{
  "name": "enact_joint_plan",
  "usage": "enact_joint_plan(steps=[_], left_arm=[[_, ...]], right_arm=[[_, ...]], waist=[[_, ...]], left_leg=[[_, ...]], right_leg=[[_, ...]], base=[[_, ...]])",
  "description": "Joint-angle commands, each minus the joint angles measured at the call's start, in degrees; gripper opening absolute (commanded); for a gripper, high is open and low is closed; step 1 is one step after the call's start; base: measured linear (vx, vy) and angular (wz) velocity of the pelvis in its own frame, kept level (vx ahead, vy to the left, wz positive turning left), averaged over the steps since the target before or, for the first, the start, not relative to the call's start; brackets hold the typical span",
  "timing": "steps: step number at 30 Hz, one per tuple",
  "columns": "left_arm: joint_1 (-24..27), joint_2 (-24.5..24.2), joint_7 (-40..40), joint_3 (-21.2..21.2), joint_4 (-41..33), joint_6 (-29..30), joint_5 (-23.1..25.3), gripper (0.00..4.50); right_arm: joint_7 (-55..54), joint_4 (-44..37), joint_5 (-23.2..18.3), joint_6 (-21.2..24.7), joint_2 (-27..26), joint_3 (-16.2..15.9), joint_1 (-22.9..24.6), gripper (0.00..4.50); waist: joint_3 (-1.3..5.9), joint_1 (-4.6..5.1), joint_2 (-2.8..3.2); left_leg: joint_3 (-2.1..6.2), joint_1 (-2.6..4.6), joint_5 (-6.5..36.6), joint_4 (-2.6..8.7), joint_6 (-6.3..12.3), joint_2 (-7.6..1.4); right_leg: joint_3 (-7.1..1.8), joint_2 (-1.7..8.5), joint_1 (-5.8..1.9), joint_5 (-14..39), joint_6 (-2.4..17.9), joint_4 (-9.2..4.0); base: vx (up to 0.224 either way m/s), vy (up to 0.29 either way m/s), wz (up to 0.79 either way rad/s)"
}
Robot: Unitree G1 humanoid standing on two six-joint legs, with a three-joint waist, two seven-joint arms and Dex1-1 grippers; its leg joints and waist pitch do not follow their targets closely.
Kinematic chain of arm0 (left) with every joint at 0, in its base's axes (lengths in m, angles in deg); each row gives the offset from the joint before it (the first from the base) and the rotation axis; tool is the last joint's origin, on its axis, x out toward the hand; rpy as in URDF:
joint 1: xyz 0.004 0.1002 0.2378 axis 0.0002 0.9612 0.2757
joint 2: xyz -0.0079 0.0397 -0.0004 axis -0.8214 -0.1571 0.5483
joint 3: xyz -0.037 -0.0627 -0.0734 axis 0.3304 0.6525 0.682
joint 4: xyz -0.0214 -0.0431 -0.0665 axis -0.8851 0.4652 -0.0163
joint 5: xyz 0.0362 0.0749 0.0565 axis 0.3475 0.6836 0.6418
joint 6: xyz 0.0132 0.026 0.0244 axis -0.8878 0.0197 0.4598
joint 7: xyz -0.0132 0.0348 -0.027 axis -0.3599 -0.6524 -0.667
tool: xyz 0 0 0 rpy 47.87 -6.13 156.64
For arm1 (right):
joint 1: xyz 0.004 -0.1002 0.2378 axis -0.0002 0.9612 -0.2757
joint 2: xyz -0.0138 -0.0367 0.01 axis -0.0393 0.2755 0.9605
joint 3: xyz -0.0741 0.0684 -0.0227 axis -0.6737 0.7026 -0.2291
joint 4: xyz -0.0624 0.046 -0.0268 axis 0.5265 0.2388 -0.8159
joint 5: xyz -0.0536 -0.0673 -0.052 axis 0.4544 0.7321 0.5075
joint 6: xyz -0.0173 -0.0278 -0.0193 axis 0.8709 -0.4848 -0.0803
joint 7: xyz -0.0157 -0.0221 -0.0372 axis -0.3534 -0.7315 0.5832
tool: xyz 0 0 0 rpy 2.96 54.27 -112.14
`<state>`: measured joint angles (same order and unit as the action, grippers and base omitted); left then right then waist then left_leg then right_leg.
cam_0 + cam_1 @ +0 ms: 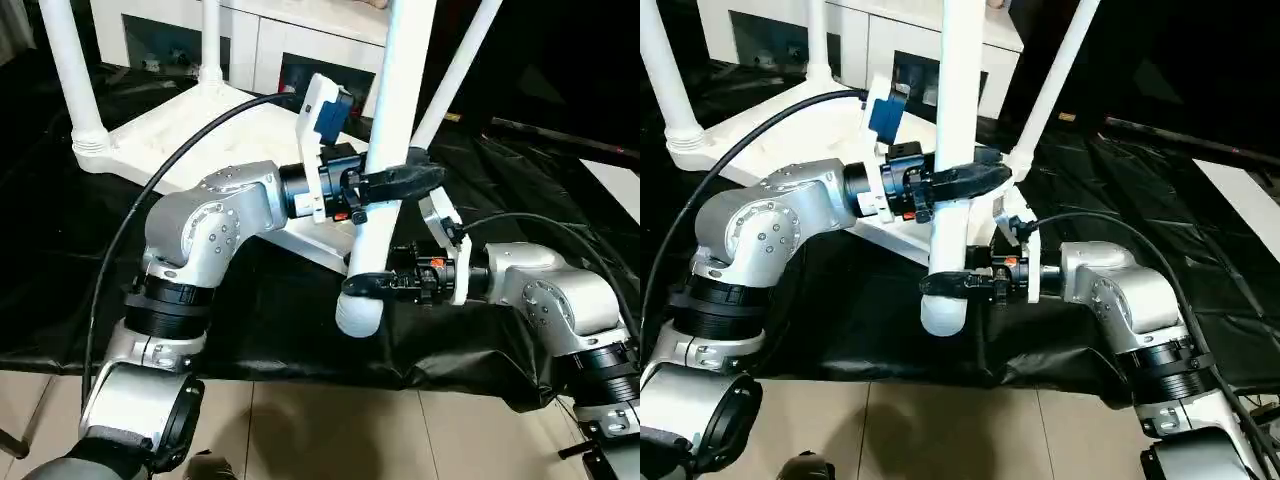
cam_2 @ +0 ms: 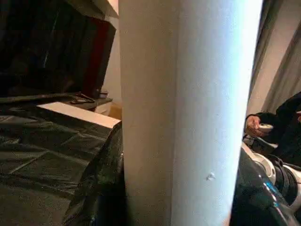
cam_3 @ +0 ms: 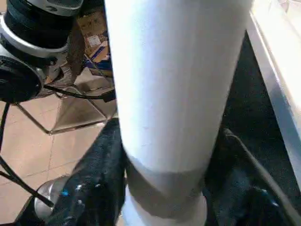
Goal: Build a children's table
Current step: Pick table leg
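The white tabletop (image 1: 165,135) lies underside up on a black cloth. Three white legs (image 1: 72,65) (image 1: 211,40) (image 1: 458,68) stand up from its corner sockets. A fourth leg (image 1: 388,100) stands nearly upright in front of the tabletop, its thick rounded end (image 1: 358,312) just above the cloth. My left gripper (image 1: 400,183) is shut on this leg at mid height. My right gripper (image 1: 362,284) is shut on it lower down, just above the thick end. Both wrist views show the leg (image 2: 188,113) (image 3: 174,84) between black fingers.
A white glass-door cabinet (image 1: 300,45) stands behind the tabletop. The black cloth (image 1: 270,320) ends at a tiled floor (image 1: 330,430) close to me. A person's hand (image 2: 255,125) holding a small white object appears in the left wrist view.
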<state>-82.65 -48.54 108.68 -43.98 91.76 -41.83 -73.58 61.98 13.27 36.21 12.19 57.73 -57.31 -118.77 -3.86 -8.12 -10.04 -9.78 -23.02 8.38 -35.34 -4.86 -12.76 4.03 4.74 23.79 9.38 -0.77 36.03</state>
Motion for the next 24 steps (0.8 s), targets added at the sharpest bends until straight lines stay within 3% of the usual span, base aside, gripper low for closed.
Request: enact_joint_plan(steps=[1, 5, 7, 10, 13, 15, 16, 17, 20, 23, 24], left_arm=[[-0.84, 0.66, 0.12, -1.34, -0.56, -0.95, 0.73, 1.79], [-1.23, 1.15, -2.22, -1.34, 0.80, -1.69, 2.39, 1.79], [-1.32, 1.27, -1.69, -0.42, 0.88, 0.86, 0.23, 2.35], [-1.11, 1.72, -1.29, 0.65, 0.50, 0.88, -1.07, 2.58], [0.02, 3.94, -4.43, 1.40, 1.40, -9.82, 3.44, 2.90], [0.45, 6.96, -6.12, 4.62, 2.00, -13.98, 1.81, 2.92], [0.54, 8.24, -6.83, 6.26, 2.34, -15.05, 0.54, 2.92], [0.61, 11.49, -8.28, 11.11, 3.70, -17.64, -3.57, 2.92], [0.41, 15.63, -10.54, 18.88, 6.60, -18.26, -11.67, 2.92], [1.08, 17.53, -10.94, 22.39, 7.73, -18.01, -17.06, 2.92], [1.97, 18.04, -10.43, 23.59, 7.46, -17.32, -19.95, 2.92]], right_arm=[[-0.23, 0.70, -0.03, -0.08, 0.64, 0.79, -0.36, 2.09], [-0.19, 1.17, -0.03, -0.49, 0.32, 1.06, -0.45, 1.89], [-0.36, 1.30, -0.23, -0.66, 0.01, 1.53, -0.40, 1.86], [-0.91, 1.14, -0.87, -0.65, -0.54, 2.69, -0.10, 1.86], [-2.38, 1.00, -2.00, -1.33, -1.68, 4.68, 0.42, 1.86], [-3.25, 0.86, -3.28, -1.25, -2.51, 6.20, 0.64, 1.86], [-3.66, 0.81, -3.86, -1.29, -2.90, 6.91, 0.73, 1.86], [-4.91, 0.65, -5.60, -1.49, -4.09, 9.08, 1.07, 1.86], [-6.21, -0.21, -8.46, -1.37, -5.60, 12.13, 1.95, 1.86], [-7.14, -1.68, -9.87, -1.14, -6.19, 13.81, 2.94, 1.86], [-8.67, -3.00, -10.71, -1.23, -6.68, 15.29, 3.79, 1.86]], waist=[[4.16, 0.31, 0.60], [4.15, 0.24, 0.58], [4.19, 0.28, 0.53], [4.17, 0.30, 0.51], [4.21, 0.12, 0.43], [4.17, 0.16, 0.29], [4.27, 0.11, 0.26], [4.26, 0.07, 0.39], [4.22, -0.05, 0.08], [4.26, -0.06, 0.22], [4.25, -0.07, 0.63]], left_leg=[[0.21, 1.60, 17.12, 4.60, -4.82, -0.82], [0.19, 1.61, 17.09, 4.61, -4.82, -0.83], [0.17, 1.50, 16.91, 4.52, -4.85, -0.75], [0.20, 1.51, 16.77, 4.55, -4.82, -0.76], [0.28, 1.56, 17.01, 4.64, -4.67, -0.95], [0.27, 1.47, 17.12, 4.66, -4.67, -0.96], [0.28, 1.41, 17.05, 4.63, -4.77, -0.93], [0.25, 1.46, 17.10, 4.63, -4.82, -0.87], [0.08, 1.36, 17.72, 4.40, -4.35, -0.56], [0.29, 1.40, 17.98, 4.55, -4.10, -0.62], [0.32, 1.52, 18.28, 4.61, -4.30, -0.67]], right_leg=[[-1.71, 3.48, -2.16, 22.36, 5.82, -4.83], [-1.74, 3.51, -2.14, 22.29, 5.66, -4.86], [-1.72, 3.51, -2.17, 22.43, 5.71, -4.77], [-1.69, 3.51, -2.15, 22.36, 5.88, -4.86], [-1.69, 3.63, -2.18, 21.87, 5.67, -5.04], [-1.69, 3.67, -2.22, 21.43, 5.57, -5.09], [-1.67, 3.68, -2.34, 21.00, 5.65, -4.98], [-1.68, 3.61, -2.25, 20.41, 5.77, -4.91], [-1.65, 3.53, -2.26, 20.91, 6.32, -5.03], [-1.52, 3.35, -2.26, 21.67, 5.57, -5.17], [-1.57, 3.31, -2.18, 21.29, 5.51, -5.11]], base=[[0.000, 0.000, 0.00], [0.000, 0.000, 0.00], [0.000, 0.000, 0.00], [0.000, 0.000, 0.00], [0.000, 0.000, 0.00], [0.000, 0.000, 0.00], [0.000, 0.000, 0.00], [0.000, 0.000, 0.00], [0.000, 0.000, 0.00], [0.000, 0.000, 0.00], [0.000, 0.000, 0.00]])
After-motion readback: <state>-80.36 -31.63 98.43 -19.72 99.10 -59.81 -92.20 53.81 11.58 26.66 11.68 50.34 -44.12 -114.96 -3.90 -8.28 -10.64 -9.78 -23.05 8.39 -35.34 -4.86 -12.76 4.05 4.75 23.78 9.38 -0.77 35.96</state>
